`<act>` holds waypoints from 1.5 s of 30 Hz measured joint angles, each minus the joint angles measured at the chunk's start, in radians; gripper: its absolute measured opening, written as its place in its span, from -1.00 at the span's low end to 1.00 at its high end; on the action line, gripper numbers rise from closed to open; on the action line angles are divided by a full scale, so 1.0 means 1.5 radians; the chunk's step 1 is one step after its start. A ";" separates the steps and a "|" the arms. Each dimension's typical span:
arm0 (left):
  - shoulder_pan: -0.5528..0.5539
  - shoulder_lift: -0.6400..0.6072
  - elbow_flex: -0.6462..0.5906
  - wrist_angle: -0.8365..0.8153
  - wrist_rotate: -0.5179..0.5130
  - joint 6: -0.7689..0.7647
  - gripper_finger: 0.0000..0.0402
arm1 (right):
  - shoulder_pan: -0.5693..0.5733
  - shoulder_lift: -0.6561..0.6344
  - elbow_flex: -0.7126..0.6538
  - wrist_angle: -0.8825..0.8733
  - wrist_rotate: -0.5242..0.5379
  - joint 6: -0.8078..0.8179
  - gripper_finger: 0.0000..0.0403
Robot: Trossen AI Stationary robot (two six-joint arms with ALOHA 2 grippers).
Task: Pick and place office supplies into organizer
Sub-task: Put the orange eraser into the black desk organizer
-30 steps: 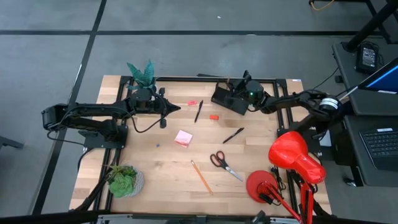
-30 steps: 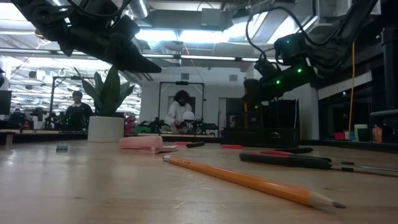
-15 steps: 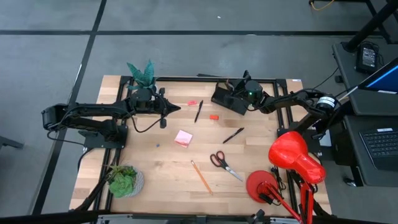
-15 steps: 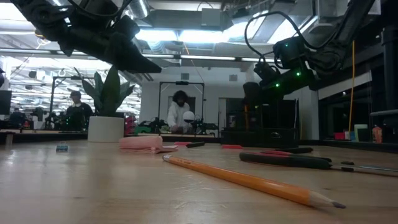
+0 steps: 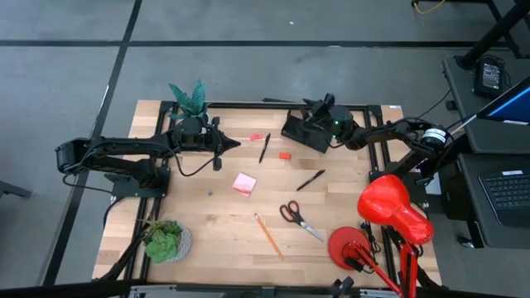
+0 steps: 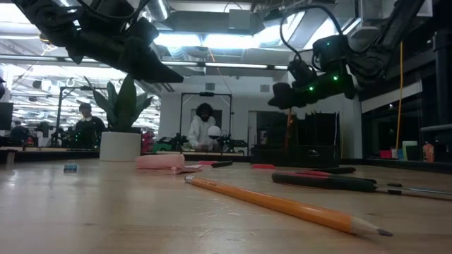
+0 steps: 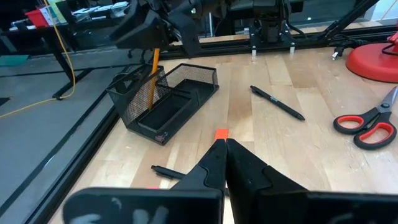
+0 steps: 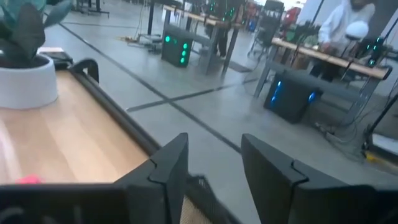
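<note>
Right gripper (image 5: 317, 108) above organizer (image 5: 303, 132), fingers apart, orange pencil (image 7: 152, 84) standing upright in its mesh compartment. Left gripper (image 5: 234, 144) shut, empty, hovering over table (image 5: 215, 217). Next pencil (image 5: 267, 235) near scissors (image 5: 298, 218): probably light, stiff, roll-prone, best pinched mid-shaft. Slim, orange, dark-tipped.

Scissors (image 7: 367, 121) cut off by the left wrist view's edge.
</note>
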 joint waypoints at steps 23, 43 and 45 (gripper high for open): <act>0.000 0.000 0.000 -0.001 0.000 -0.002 -0.99 | -0.057 -0.001 0.037 -0.010 0.046 -0.054 -0.25; 0.000 0.000 0.000 -0.001 0.000 0.000 -0.99 | 0.002 -0.101 0.037 -0.079 -0.014 -0.017 -0.26; 0.000 0.000 0.000 -0.001 0.000 0.000 -0.98 | 0.019 -0.119 0.037 -0.120 -0.055 0.003 -0.28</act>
